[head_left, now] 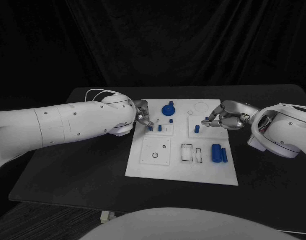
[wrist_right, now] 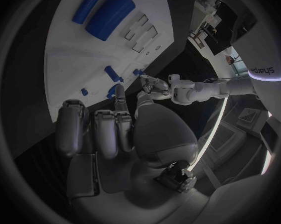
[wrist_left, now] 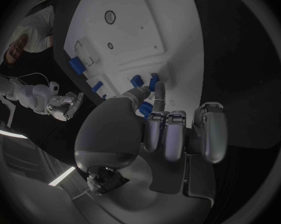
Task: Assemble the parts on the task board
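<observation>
left hand [head_left: 143,116]: fingers pinched a blue peg [head_left: 151,128] | right hand [head_left: 225,116]: fingers curled, empty | two blue cylinders [head_left: 218,153] lay near-right on the board [head_left: 156,167]

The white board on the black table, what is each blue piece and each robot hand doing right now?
White task board: lies flat on the black table.
Two blue cylinders: lie side by side on the board.
Blue knobbed part: sits at the board's far edge.
Small blue peg: stands upright, apart from the right hand.
Left hand: fingertips at small blue pieces; grip unclear.
Right hand: fingers curled, holding nothing.
</observation>
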`<move>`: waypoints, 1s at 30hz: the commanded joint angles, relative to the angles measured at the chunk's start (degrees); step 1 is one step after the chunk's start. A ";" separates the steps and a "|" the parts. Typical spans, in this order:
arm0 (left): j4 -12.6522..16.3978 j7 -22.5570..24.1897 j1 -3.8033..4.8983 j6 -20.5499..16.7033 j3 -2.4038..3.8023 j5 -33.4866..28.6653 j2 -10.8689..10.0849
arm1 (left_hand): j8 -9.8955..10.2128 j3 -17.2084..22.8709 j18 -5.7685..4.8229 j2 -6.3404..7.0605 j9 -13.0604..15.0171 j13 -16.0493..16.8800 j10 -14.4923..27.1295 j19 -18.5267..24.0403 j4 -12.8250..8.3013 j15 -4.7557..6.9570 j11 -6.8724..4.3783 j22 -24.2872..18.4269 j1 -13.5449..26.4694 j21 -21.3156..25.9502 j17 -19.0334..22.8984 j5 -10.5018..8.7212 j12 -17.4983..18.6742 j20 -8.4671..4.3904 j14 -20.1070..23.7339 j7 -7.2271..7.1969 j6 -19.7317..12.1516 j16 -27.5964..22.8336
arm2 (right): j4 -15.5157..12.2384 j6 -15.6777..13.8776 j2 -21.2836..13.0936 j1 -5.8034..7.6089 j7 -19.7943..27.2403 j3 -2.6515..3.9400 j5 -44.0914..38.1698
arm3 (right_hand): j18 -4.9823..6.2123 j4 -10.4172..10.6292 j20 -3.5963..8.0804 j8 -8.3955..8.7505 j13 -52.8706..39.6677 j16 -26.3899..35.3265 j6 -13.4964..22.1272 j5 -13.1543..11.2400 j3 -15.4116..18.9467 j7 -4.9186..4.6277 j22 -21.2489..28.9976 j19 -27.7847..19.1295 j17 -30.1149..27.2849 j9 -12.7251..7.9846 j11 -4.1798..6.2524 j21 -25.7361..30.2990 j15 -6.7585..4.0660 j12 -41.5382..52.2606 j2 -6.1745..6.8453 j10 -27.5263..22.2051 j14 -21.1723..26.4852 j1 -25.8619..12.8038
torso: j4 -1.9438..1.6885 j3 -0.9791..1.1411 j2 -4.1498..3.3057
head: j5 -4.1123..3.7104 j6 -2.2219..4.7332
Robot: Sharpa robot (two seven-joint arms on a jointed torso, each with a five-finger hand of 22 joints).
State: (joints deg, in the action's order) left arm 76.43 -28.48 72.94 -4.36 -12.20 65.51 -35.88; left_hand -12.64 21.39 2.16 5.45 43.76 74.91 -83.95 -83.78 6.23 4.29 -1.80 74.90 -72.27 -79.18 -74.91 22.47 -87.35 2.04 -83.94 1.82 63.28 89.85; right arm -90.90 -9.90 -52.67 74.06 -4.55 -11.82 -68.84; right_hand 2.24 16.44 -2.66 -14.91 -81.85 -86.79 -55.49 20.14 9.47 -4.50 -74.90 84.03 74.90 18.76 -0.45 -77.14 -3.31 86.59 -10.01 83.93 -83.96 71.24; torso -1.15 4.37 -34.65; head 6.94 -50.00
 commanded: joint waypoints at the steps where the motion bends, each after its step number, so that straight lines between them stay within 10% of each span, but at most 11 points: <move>1: 0.00 1.06 -0.11 -0.29 0.05 -0.06 0.33 | 0.22 0.95 0.52 -0.51 0.05 13.01 -4.14 0.10 -0.47 0.48 -0.47 11.52 0.13 0.33 -15.09 0.18 0.28 -0.29 -6.06 -0.22 0.00 0.15 | -0.14 -0.57 -0.08 -0.12 -0.77 0.04 -0.06 | 0.96 0.05 -0.13 -0.07 -0.27 0.24 -0.44 0.14 0.40 0.09 -10.84 -0.30 8.02 -0.06 0.48 0.31 -0.28 -0.18 -0.40 2.10 -4.22 0.02 | 0.02 0.00 -0.02 | -0.01 0.00; 30: -0.14 0.16 -0.27 1.16 0.05 -0.06 0.42 | 0.30 1.35 0.58 -0.62 0.16 12.88 -4.03 0.24 -0.60 0.47 -0.44 11.44 0.17 0.60 -15.09 0.33 0.47 -0.29 -6.06 -0.16 -0.10 0.15 | -0.18 -0.46 -0.18 -0.13 -0.88 0.04 -0.06 | 0.96 0.05 -0.13 -0.07 -0.27 0.24 -0.44 0.14 0.40 0.09 -10.84 -0.30 8.02 -0.06 0.48 0.31 -0.28 -0.18 -0.40 2.10 -4.22 0.02 | -0.01 0.04 -0.01 | 0.06 0.00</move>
State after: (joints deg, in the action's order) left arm 76.20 -28.56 72.82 -3.82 -12.18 65.54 -35.45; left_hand -12.64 21.54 2.15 5.23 43.87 74.91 -83.95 -83.78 6.38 4.29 -1.80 74.90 -72.04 -78.95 -74.91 22.46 -87.13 2.04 -83.94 1.98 63.35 89.85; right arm -90.97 -9.94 -52.76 74.05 -4.59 -11.81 -68.84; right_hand 2.24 16.44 -2.66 -14.91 -81.10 -86.79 -55.49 20.14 9.47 -4.50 -74.93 84.03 74.90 18.76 -0.32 -77.14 -3.21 86.58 -9.85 84.05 -83.88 71.07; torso -1.13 4.41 -34.65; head 7.09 -50.00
